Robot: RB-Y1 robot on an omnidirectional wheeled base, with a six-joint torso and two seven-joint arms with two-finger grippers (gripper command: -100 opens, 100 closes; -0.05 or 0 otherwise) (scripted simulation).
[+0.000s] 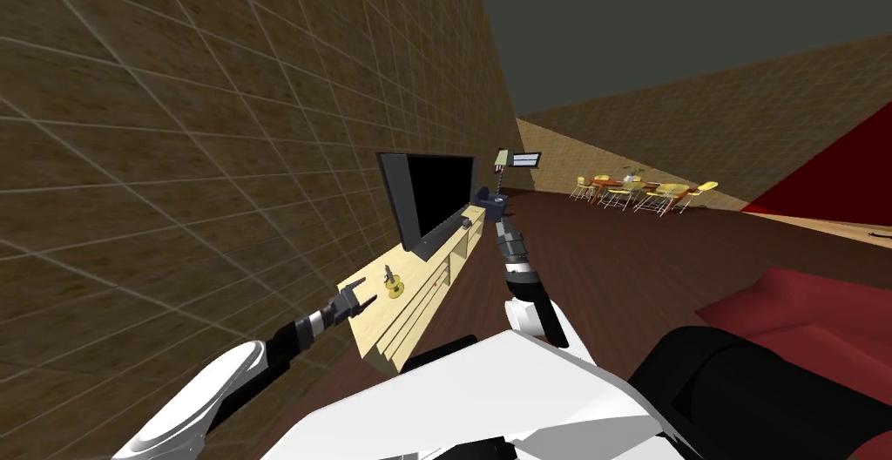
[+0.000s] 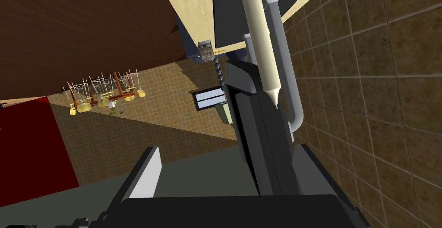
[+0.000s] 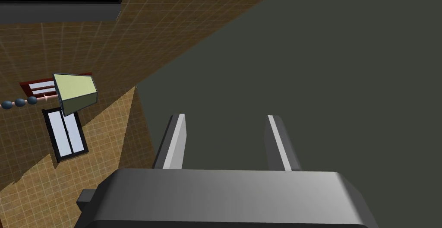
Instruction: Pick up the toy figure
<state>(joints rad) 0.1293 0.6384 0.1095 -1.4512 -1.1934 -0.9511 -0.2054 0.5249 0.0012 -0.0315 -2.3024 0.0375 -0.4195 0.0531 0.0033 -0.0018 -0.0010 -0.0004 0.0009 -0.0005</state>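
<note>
The toy figure (image 1: pixel 395 283), small and dark on a yellow base, stands on the near end of a light wooden TV stand (image 1: pixel 435 294) by the tiled wall. My left gripper (image 1: pixel 359 294) is just short of it, fingers open. In the left wrist view the toy figure (image 2: pixel 259 44) looms close as a pale tapered rod, a grey curved piece and a dark body, in line with the gap of the left gripper (image 2: pixel 226 148). Both fingers show, one on each side of the figure. My right gripper (image 1: pixel 490 206) is raised near the stand's far end; the right gripper (image 3: pixel 226 121) is open and empty.
A black TV (image 1: pixel 435 192) takes up the middle of the stand. A floor lamp (image 1: pixel 502 160) stands past the far end. A tiled wall runs along my left. A red sofa (image 1: pixel 801 307) is on my right, with a dining table and chairs (image 1: pixel 640 192) far across the dark floor.
</note>
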